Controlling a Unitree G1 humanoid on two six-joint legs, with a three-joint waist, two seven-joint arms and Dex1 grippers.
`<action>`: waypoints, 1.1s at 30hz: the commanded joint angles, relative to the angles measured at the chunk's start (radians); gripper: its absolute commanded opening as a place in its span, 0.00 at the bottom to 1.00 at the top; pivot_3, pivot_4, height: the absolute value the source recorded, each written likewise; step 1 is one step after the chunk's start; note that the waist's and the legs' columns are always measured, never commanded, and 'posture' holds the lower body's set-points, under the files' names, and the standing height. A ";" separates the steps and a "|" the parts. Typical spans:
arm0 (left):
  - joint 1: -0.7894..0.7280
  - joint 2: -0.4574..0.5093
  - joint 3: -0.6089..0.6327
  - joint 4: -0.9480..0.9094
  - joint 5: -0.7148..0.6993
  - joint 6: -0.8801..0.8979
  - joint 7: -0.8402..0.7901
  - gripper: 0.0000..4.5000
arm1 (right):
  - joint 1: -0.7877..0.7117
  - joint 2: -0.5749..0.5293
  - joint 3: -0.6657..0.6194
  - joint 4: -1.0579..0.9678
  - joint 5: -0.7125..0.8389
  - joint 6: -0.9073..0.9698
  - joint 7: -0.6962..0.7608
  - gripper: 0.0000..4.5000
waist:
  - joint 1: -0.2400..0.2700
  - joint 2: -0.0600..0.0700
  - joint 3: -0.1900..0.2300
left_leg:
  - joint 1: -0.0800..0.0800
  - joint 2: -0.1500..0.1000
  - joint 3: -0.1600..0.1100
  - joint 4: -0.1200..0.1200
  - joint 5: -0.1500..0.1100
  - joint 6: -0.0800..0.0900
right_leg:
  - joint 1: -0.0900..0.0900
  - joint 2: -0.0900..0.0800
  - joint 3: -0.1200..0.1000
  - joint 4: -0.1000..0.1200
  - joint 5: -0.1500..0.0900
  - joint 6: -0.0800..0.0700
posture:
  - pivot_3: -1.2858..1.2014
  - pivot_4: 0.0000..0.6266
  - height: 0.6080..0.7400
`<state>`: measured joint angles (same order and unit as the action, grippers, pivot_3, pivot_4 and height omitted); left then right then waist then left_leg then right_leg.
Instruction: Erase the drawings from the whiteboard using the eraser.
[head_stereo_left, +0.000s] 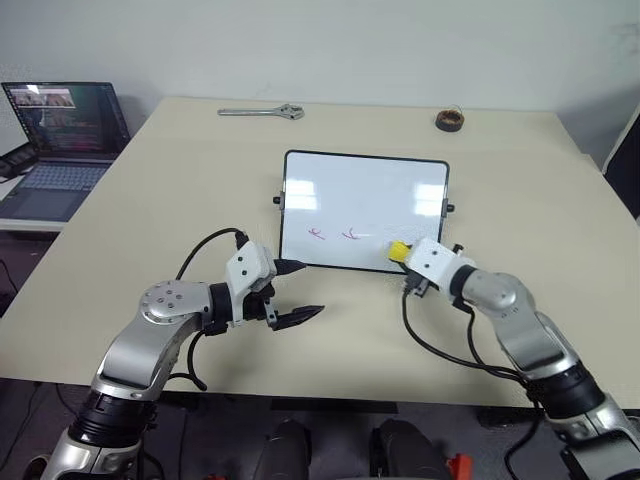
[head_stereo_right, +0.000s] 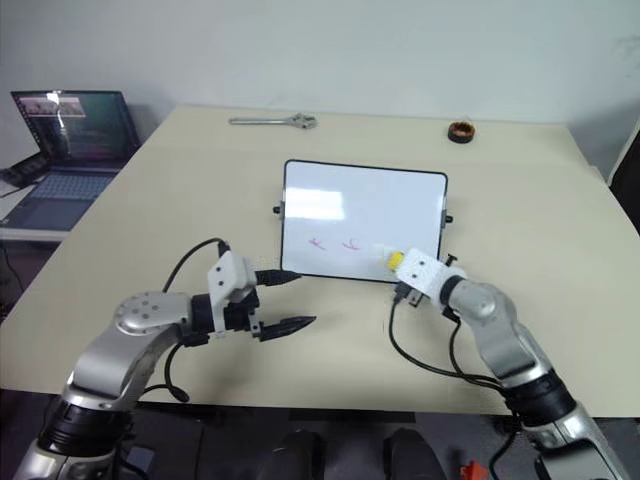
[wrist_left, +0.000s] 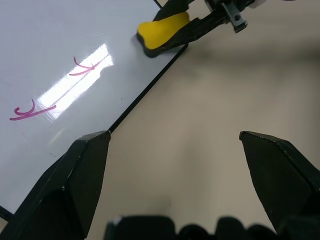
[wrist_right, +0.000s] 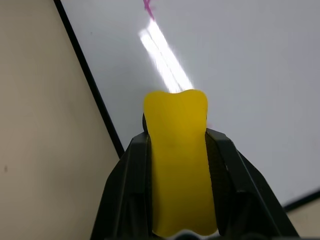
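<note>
R gripper (wrist_right: 177, 165) clamps yellow eraser (wrist_right: 177, 150) on whiteboard (head_stereo_left: 365, 190), near edge.
Eraser at board's near-right corner, w/ two pink drawings (head_stereo_left: 333, 235) just to its left. L gripper (head_stereo_left: 297, 292) wide open, empty, over table (head_stereo_left: 180, 180) by board's near-left corner.

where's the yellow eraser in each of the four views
Left eye view: eraser at the whiteboard's near right corner, in the right hand.
Right eye view: same corner.
Left wrist view: upper middle, on the board's edge.
Right wrist view: centre, pinched between the fingers.
Shared landmark: the board's black frame.
</note>
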<state>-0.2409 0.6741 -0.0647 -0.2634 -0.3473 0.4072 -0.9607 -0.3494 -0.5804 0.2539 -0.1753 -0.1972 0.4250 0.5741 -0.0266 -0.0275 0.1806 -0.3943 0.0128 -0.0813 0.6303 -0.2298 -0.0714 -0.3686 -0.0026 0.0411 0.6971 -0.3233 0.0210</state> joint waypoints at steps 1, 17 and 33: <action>-0.013 -0.005 0.012 -0.023 -0.008 -0.007 0.009 1.00 | 0.027 -0.016 -0.058 0.025 0.015 0.087 0.006 0.24 | -0.002 -0.001 -0.001 | 0.001 0.000 0.000 0.000 0.000 0.000 | 0.001 0.000 0.000 0.000 0.000 0.000 | 0.52 0.24 1.00; -0.023 -0.004 0.006 -0.031 -0.014 0.004 0.015 1.00 | -0.194 0.145 0.029 0.027 0.005 0.086 -0.034 0.24 | -0.017 0.000 0.000 | -0.005 0.001 0.000 -0.001 0.000 0.000 | -0.006 0.000 0.001 -0.001 0.001 -0.001 | 0.52 0.24 1.00; -0.002 -0.001 0.026 -0.017 -0.010 -0.007 0.038 1.00 | 0.023 0.016 -0.080 -0.062 0.033 0.147 0.013 0.24 | -0.005 -0.001 -0.001 | -0.001 0.000 0.000 0.000 0.000 0.000 | -0.001 0.000 0.000 0.000 0.001 0.000 | 0.52 0.24 1.00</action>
<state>-0.2374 0.6709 -0.0713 -0.2652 -0.3509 0.4127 -0.9286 -0.3370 -0.5541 0.2101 -0.2356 -0.1727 0.5320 0.5875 -0.0315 -0.0284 0.1800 -0.3948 0.0131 -0.0810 0.6300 -0.2297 -0.0713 -0.3701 -0.0026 0.0416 0.6972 -0.3228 0.0207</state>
